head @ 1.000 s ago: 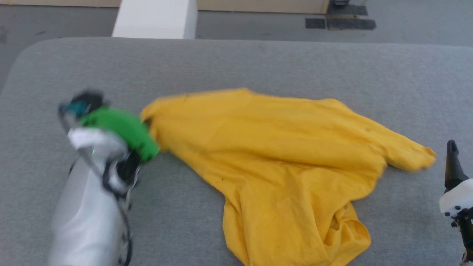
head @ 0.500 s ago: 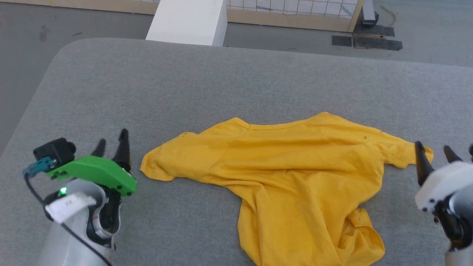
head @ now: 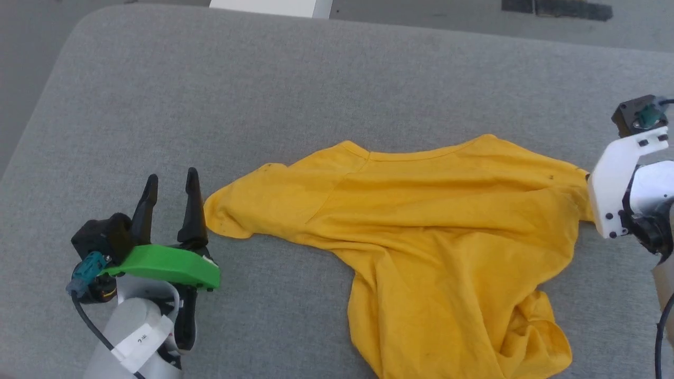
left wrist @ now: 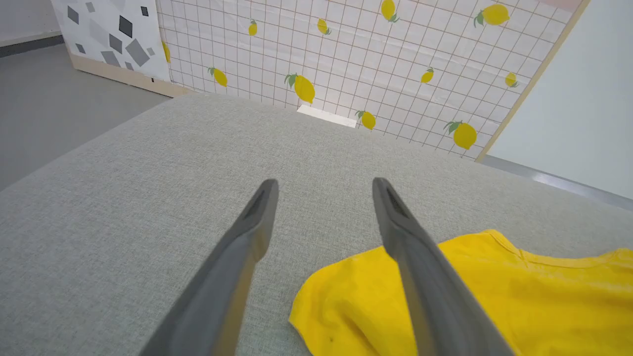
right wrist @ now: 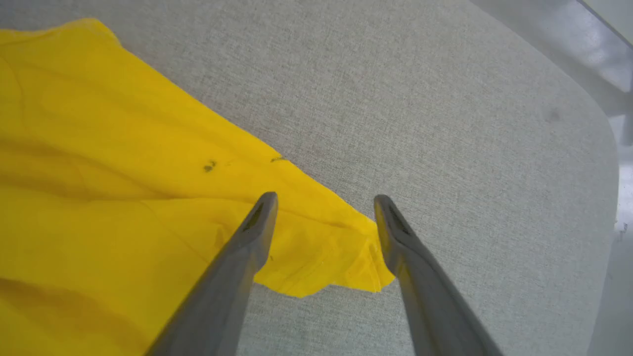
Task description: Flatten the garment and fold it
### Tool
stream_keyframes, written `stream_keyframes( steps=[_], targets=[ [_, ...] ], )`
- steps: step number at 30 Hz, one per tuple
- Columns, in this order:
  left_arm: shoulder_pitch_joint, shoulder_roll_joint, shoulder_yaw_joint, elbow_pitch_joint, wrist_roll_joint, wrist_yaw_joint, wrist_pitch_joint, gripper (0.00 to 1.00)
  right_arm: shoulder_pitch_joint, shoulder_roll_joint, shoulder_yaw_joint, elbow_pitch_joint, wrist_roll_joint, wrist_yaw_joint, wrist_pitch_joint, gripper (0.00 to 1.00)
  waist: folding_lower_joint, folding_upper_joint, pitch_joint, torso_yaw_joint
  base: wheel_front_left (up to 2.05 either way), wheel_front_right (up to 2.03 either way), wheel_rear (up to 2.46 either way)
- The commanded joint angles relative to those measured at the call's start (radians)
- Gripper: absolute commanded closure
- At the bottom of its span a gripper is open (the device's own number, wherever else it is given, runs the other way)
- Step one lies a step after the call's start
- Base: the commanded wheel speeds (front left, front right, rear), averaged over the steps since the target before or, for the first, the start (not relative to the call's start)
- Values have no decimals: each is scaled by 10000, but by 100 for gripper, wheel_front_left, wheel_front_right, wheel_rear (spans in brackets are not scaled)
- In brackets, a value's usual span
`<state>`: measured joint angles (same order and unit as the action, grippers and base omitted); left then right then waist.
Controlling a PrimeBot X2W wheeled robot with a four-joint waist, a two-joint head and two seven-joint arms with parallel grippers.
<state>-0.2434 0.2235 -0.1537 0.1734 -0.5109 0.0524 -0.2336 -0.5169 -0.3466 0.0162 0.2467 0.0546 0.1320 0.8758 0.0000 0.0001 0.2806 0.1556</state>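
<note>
Left fingers (head: 192, 208) apart beside one garment (head: 421, 210) sleeve, right fingers (right wrist: 242, 247) at the other.

The shirt (head: 432, 221) lies on the table (head: 316, 79), collar toward the far edge and body running toward the near edge, with bare table behind it and to its left. The left gripper (head: 172, 176) stands just left of the shirt's left-hand sleeve, fingers apart with nothing between them and one finger close beside the sleeve's end. The right gripper (right wrist: 325, 199) is at the shirt's right-hand sleeve, whose end lies between its parted fingers. Behind the shirt, past the table's far edge, stand a block (head: 271, 6) and a wall panel (left wrist: 376, 59).
</note>
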Motion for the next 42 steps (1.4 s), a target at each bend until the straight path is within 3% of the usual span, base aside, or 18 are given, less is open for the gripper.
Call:
stream_keyframes(
  steps=[1, 11, 12, 13, 14, 18, 21, 25, 28, 34, 42],
  targets=[
    [-198, -74, 9, -7, 105, -28, -101, 0, -218, -208, 327, 116, -21, -13, 176, 0, 0, -1, 411, 251, 0, 0, 0],
    [-399, -217, 59, 75, 236, -41, -224, 0, -588, -1113, 2479, 731, 991, -13, 1738, 0, 0, -1, 804, 308, 0, 0, 0],
    [-398, -217, 63, 95, 238, -43, -227, 0, -595, -1140, 2502, 742, 1148, -13, 1882, 51, 0, -1, 804, 298, 0, 0, 0],
    [-403, -220, 77, 111, 235, -43, -231, 0, -627, -1153, 2488, 688, 1301, -13, 1919, 90, 0, -1, 804, 281, 0, 0, 0],
    [-408, -221, 81, 128, 232, -48, -234, 0, -654, -1158, 2458, 643, 1387, -13, 1928, 100, 0, -1, 798, 267, 0, 0, 0],
    [-536, -178, 20, 165, 108, -194, -53, 0, -742, -1053, 2065, 373, 1664, -13, 1795, 100, 0, -1, 703, 190, 0, 0, 0],
    [-989, 84, -52, 33, -131, -453, 733, 0, -804, -959, 1736, 31, 1704, -13, 1407, 100, 0, -1, 617, 157, 0, 0, 0],
    [-2103, 739, -92, -209, -630, -870, 2541, 0, -825, -828, 1397, -372, 1741, -13, 1116, 100, 0, -1, 576, 76, 0, 0, 0],
    [-2906, 1022, -226, -242, -1375, -1050, 4519, 0, -836, -707, 1188, -643, 1820, -13, 1047, 100, 0, -1, 590, -42, 0, 0, 0],
    [-3892, 1407, -916, 251, -2425, -585, 8887, 0, -891, -646, 1155, -1160, 1836, -13, 1005, 100, 0, -1, 767, -288, 0, 0, 0],
    [-4374, 1677, -1903, 1123, -2220, 23, 11471, 0, -1012, -521, 1427, -1551, 1915, -13, 1001, 100, 0, -1, 1152, -686, 0, 0, 0]
  ],
)
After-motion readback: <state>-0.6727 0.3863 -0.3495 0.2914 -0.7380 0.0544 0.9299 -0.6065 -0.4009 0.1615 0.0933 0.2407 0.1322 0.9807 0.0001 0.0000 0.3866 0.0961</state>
